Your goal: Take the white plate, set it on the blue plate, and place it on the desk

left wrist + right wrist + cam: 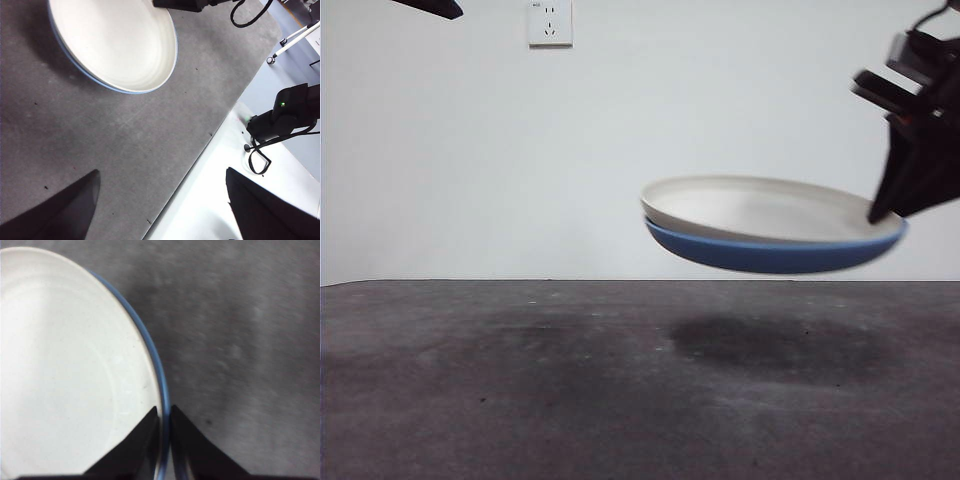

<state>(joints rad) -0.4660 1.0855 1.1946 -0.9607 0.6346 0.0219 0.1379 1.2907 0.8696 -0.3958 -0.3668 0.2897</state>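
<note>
Right gripper [876, 214] pinching stacked white plate [770, 208] and blue plate [770, 255] rims, mid-right, airborne (left gripper [160, 210] agape, idle). Next: lower onto desk [520, 380].

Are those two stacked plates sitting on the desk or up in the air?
In the air. The white plate nests in the blue plate, both above the desk with a shadow beneath, held at the rim by the right tool.

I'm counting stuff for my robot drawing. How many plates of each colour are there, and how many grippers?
White plates: 1, the white plate, stacked on the blue one, in the air.
Blue plates: 1, the blue plate.
Grippers: 2, the right gripper pinching both rims, the left gripper waiting open.
Total: 4
</note>
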